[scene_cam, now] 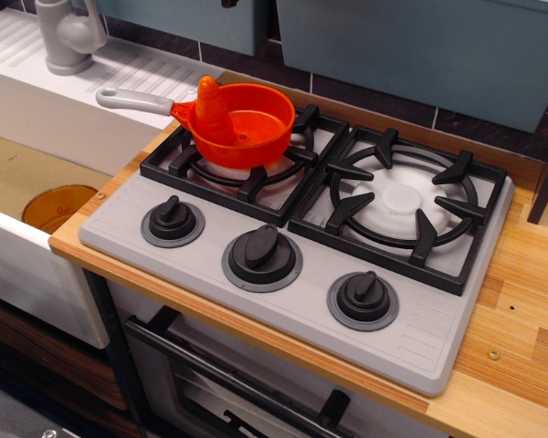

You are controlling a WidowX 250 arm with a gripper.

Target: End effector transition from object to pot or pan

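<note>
A small bright orange toy saucepan (256, 128) sits on the left burner of the toy stove (283, 301). Its long light-grey handle (132, 99) points left toward the sink. An orange cone-shaped toy (212, 109), like a carrot, stands leaning inside the pan at its left side. The black gripper and its arm are out of view.
The right burner (404, 201) has a black grate and nothing on it. Three black knobs (262, 254) line the stove front. A sink at the left holds an amber round dish (59, 205), with a grey faucet (68, 36) behind. Teal cabinets (420, 46) hang at the back.
</note>
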